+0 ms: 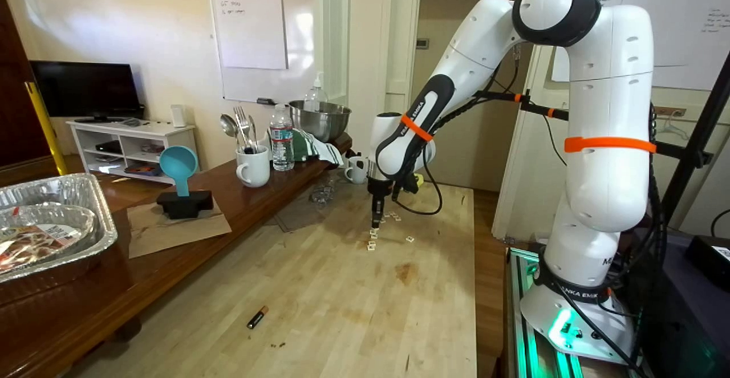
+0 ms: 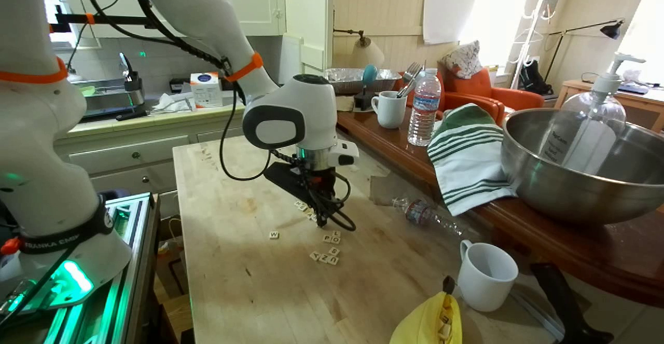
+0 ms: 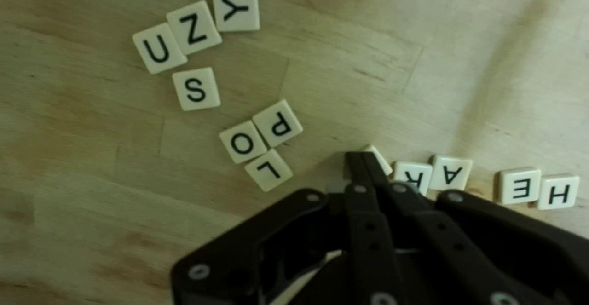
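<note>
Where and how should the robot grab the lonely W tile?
Probably by two opposite edges, from straight above: the W tile lies flat on the table, and no other tile touches it, so jaws could fit either side. The gripper is shut, so it would need opening first.

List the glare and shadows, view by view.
Glare on the whiteboard in an exterior view; a window burnt white in an exterior view; wrist view dim, the gripper nearly black, a soft dark band, likely shadow, on the table.
</note>
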Controlling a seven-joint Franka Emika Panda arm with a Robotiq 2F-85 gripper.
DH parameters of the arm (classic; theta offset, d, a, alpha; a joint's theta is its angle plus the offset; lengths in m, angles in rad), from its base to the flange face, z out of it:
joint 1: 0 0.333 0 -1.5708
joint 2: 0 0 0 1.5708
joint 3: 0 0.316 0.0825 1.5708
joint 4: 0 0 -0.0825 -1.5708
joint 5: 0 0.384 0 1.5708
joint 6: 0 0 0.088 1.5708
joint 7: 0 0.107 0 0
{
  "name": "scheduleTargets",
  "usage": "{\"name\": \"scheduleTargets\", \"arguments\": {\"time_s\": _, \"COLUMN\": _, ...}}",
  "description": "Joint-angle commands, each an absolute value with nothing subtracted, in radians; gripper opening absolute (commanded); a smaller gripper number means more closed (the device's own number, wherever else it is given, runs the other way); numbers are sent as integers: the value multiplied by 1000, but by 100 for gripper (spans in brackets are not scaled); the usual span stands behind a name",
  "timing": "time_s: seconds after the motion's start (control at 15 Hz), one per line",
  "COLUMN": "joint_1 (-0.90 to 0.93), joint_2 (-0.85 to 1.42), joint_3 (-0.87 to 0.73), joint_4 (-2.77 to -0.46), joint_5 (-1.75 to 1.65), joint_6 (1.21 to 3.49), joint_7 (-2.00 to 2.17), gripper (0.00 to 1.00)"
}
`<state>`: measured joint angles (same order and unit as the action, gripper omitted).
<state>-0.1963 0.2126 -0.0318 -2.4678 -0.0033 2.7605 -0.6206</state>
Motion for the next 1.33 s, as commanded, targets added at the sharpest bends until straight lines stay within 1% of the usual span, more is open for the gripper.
{"name": "scheduleTargets", "arguments": {"time_s": 0.0, "joint_1": -207, "joint_2": 238, "joint_3": -11, "joint_4": -2456, "joint_5": 51, "joint_6": 2743, "joint_7": -603, "gripper": 0}}
{"name": "scheduleTargets", "arguments": {"time_s": 1.27, "joint_1": -196, "joint_2": 251, "joint_3": -22, "joint_4": -2432, "joint_5": 151, "joint_6": 2704, "joint_7": -334, "gripper": 0}}
